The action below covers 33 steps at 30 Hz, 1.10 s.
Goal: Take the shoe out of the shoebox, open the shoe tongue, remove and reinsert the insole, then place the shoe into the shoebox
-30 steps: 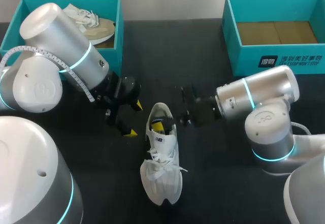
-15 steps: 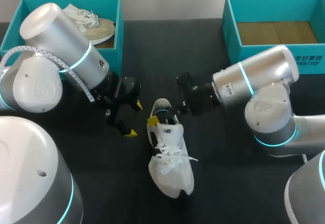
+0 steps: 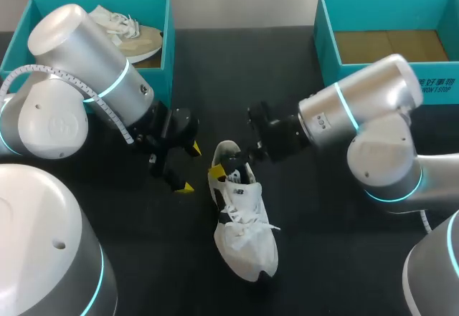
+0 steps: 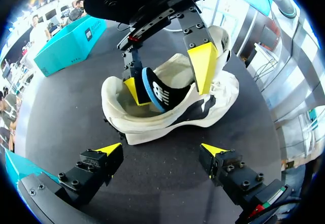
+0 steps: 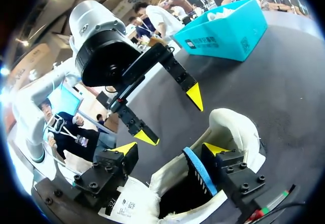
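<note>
A white sneaker (image 3: 245, 233) lies on the black table, heel toward the arms and toe toward the front edge. Its dark insole with a blue edge (image 4: 156, 91) (image 5: 199, 170) stands up out of the heel opening. My right gripper (image 3: 229, 164) (image 5: 170, 150) (image 4: 167, 79) is open around the heel, with the insole leaning near one finger and the other finger well apart. My left gripper (image 3: 188, 167) (image 4: 161, 149) (image 5: 171, 116) hangs open just left of the heel, with nothing in it. The sneaker (image 4: 167, 125) lies ahead of its fingers.
An open teal shoebox (image 3: 343, 79) with a bare cardboard floor stands at the back right. At the back left a second teal box (image 3: 168, 44) holds another pale shoe (image 3: 133, 35), partly behind my left arm.
My right gripper has opened at the heel and its arm has risen. The sneaker's toe has swung to the right and its heel a little back. The left arm has kept still.
</note>
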Each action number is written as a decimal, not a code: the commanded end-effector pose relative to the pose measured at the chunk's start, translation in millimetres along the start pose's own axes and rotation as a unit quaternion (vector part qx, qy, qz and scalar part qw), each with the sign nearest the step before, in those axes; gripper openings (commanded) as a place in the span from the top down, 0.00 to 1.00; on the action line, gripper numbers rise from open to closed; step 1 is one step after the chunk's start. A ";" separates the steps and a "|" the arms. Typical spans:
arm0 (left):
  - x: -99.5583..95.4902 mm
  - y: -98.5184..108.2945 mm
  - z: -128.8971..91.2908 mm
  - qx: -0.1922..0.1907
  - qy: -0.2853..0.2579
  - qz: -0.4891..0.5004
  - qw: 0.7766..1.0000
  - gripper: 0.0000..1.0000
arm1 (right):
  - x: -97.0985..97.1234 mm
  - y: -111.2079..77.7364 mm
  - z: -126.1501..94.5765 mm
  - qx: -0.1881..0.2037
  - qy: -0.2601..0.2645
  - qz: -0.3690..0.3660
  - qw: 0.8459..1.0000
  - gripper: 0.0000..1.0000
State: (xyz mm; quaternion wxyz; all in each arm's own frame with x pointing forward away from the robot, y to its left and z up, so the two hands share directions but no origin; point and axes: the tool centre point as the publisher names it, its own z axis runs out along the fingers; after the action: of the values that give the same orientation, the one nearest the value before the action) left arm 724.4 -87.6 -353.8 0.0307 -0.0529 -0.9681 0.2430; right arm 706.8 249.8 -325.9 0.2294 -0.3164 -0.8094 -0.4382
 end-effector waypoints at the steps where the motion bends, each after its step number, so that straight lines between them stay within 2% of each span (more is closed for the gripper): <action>1: -0.2 0.6 0.8 0.000 0.000 0.000 1.000 0.00 | 9.1 -1.0 -10.0 0.005 -0.019 0.001 1.000 0.16; 12: -0.2 0.6 0.8 0.000 0.000 0.000 1.000 0.00 | 11.3 4.6 -26.3 0.017 -0.052 -0.004 0.998 0.14; 22: -0.2 0.6 0.8 0.000 0.000 0.000 1.000 0.00 | 10.9 17.2 -36.8 0.056 -0.077 0.001 0.996 0.13; 26: -1.3 4.5 -15.5 0.004 0.014 0.009 1.000 0.00 | 9.2 22.4 -40.3 0.067 -0.085 0.006 0.994 0.07; 33: -1.6 11.9 -44.4 0.018 0.055 0.026 0.998 0.00 | 6.7 35.5 -43.9 0.091 -0.102 0.012 0.991 0.12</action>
State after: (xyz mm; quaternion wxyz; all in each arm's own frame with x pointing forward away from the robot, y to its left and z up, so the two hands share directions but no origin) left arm 725.9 -70.7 -335.6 0.0636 -0.0829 -0.9619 0.2527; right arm 727.2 224.4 -284.2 0.1775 -0.3462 -0.8503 -0.3544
